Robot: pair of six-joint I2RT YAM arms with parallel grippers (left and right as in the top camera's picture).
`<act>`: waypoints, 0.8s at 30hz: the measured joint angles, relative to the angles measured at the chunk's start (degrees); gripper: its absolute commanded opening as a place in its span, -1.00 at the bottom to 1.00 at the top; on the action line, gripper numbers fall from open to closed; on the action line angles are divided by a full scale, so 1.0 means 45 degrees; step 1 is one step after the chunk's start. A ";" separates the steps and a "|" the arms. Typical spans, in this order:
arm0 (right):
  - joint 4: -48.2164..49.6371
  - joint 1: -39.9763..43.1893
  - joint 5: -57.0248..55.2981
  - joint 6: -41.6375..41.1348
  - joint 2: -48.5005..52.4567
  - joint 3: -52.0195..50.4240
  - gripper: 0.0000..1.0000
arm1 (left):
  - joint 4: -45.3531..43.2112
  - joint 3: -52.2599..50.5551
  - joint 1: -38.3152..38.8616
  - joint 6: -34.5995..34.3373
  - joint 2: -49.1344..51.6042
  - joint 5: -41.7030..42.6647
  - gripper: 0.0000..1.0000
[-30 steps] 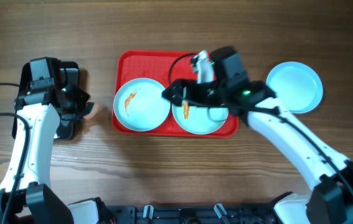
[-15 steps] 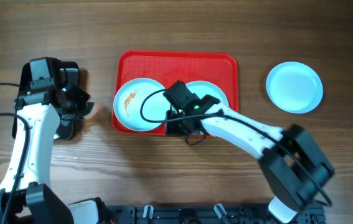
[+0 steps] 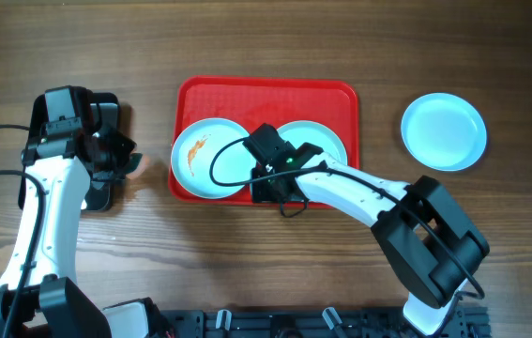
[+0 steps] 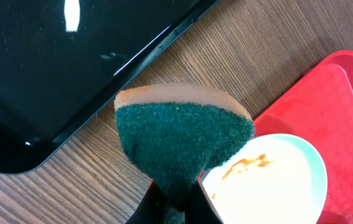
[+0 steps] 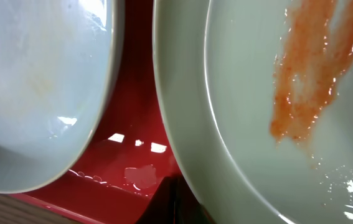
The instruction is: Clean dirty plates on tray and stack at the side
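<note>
My left tool (image 4: 175,210) is clamped on a sponge (image 4: 182,140), green scouring face toward the lens. Only the finger ends show at the bottom edge of the wrist view, and from overhead the arm covers most of both. The sponge hangs over the wooden surface (image 3: 247,38) between the black tray (image 4: 45,56) and the red tray (image 3: 266,94), near the left plate (image 3: 211,158), whose orange smear is plain to see. My right tool (image 3: 268,191) sits at the near rim of the red tray, in the gap between the left plate and the right plate (image 3: 329,143). From above, the arm and its cable cover that plate's near-left part, so its smear shows only in the wrist view. There the fingers are a dark blur at the bottom, closed tight beside the right plate's rim; I cannot tell whether the rim is pinched. Both plates are cut off by that frame. The third plate (image 3: 443,131) lies on the surface right of the red tray, well apart.
</note>
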State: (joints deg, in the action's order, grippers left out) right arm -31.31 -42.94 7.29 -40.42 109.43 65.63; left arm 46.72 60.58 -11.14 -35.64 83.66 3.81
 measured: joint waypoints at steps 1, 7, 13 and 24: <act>-0.0199 0.0039 -0.0078 0.0131 0.0000 0.0063 -0.91 | 0.0000 0.0000 0.0000 0.0000 0.0000 0.0000 -0.92; -0.1054 0.0563 -0.0495 0.0544 0.0068 0.0520 -0.91 | 0.0000 0.0000 0.0000 0.0000 0.0000 0.0000 -0.92; -0.1122 0.0816 -0.0578 0.0729 0.0068 0.0884 -0.82 | -0.0005 0.0000 0.0000 0.0000 0.0000 0.0000 -0.92; 0.0622 0.0816 0.1797 0.1035 0.0073 0.0884 0.18 | -0.0005 0.0000 0.0000 0.0000 0.0000 0.0044 -0.92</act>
State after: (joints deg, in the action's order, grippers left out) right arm -28.51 -39.27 15.38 -35.77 109.75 69.60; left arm 46.70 60.58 -11.14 -35.64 83.66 4.01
